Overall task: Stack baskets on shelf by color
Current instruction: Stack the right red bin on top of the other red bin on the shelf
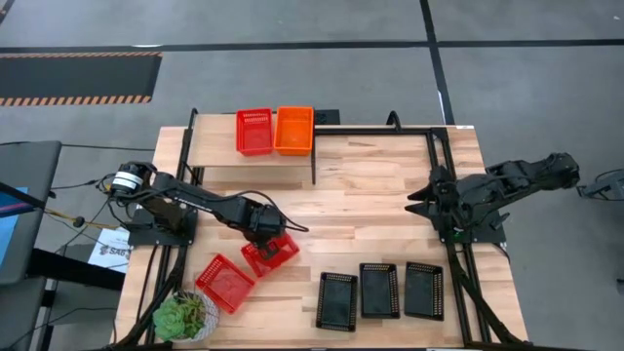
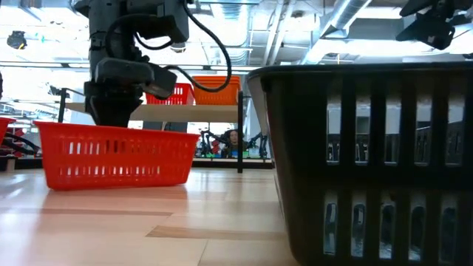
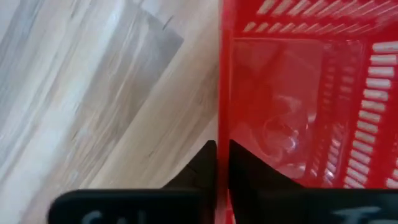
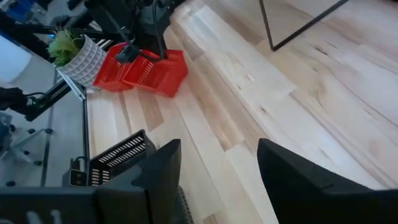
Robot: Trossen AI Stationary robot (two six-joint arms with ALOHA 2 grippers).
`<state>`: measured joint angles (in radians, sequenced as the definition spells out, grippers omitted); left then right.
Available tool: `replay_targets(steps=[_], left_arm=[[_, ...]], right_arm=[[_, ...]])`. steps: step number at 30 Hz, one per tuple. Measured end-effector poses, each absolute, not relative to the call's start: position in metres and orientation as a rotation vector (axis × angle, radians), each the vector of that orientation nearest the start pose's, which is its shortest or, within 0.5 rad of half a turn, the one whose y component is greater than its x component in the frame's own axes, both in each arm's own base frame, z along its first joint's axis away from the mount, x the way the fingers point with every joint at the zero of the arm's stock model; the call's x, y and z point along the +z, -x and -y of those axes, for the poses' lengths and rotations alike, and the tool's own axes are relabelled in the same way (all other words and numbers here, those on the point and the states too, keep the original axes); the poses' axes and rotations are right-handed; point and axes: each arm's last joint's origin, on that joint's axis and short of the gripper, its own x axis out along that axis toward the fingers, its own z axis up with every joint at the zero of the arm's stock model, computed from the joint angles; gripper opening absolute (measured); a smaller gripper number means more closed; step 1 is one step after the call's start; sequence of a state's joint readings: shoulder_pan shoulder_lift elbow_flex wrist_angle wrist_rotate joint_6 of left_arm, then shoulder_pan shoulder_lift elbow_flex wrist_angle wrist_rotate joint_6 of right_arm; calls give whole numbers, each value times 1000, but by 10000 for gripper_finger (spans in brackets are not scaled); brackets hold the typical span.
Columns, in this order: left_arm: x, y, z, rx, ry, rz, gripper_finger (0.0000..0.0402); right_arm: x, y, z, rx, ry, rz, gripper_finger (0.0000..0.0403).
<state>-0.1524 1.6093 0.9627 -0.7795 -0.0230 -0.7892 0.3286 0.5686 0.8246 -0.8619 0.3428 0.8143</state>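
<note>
Clamping a red basket [image 1: 270, 255] wall, left end effector [image 3: 222, 155] clenched, right end effector [image 4: 219, 163] released, no legible writing.

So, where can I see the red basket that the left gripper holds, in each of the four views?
High view: the red basket lies left of centre, under the left gripper.
Low view: it stands at the left.
Left wrist view: its wall fills the right side, rim between the fingers.
Right wrist view: far off, upper left.
Shared landmark: the potted plant, also in the right wrist view.
</note>
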Motion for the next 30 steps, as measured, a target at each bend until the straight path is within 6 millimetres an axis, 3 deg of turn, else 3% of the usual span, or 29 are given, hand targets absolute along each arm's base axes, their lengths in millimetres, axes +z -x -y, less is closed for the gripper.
replay_targets(steps=[5, 10, 21, 30], left_arm=[[178, -277, 39, 476, 568, -1354, 2], [200, -289, 39, 500, 656, -1294, 0], [301, -303, 22, 552, 741, -1198, 0], [391, -301, -22, 602, 620, -917, 0]], right_arm=[[312, -95, -21, -263, -572, -518, 235], [312, -95, -20, -296, -522, -502, 235], [312, -95, -19, -320, -499, -489, 235], [312, -95, -18, -353, -490, -471, 235]])
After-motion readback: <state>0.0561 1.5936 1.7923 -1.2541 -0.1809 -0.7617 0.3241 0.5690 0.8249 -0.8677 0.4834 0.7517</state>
